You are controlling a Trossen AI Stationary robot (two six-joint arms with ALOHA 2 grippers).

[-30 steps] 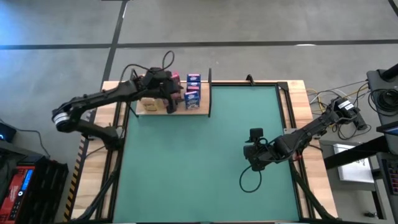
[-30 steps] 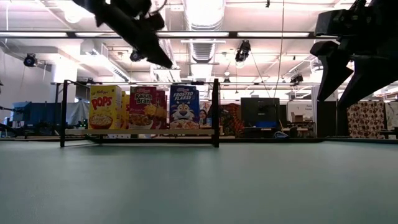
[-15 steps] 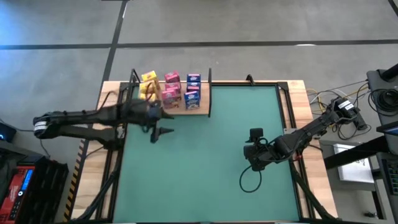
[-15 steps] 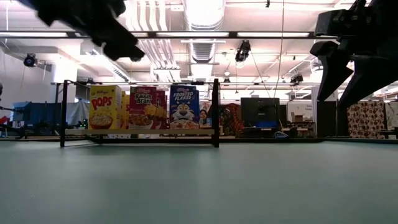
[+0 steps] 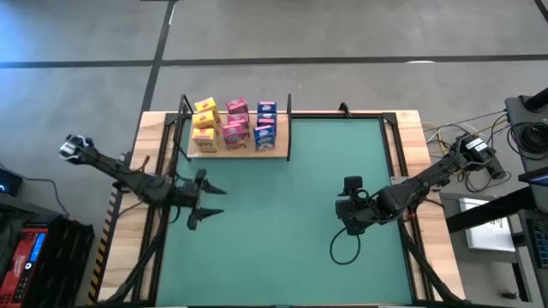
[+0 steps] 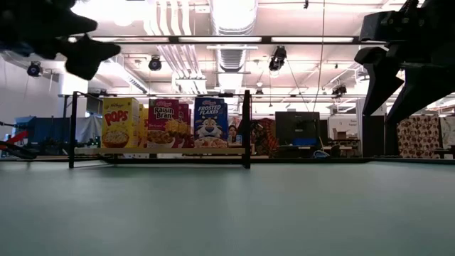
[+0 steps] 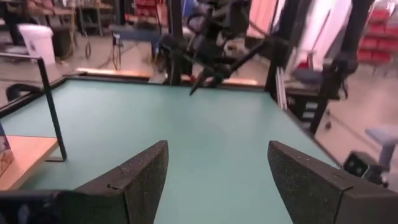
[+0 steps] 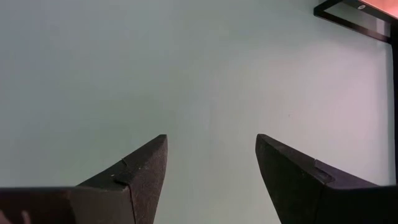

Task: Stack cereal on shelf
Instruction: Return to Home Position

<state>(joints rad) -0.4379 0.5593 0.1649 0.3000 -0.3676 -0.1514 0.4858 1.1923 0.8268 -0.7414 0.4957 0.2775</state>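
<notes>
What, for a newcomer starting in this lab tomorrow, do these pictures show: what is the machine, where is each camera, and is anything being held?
A robot: two dark arms at a table, each ending in a two-finger gripper. One camera looks straight down; one looks level across the green mat; one sits on each wrist, looking past that arm's fingers. A wooden shelf at the mat's far left corner carries yellow, pink and blue cereal boxes. The left gripper hovers open by the mat's left edge; the right gripper hangs open over its right part. Neither holds anything.
</notes>
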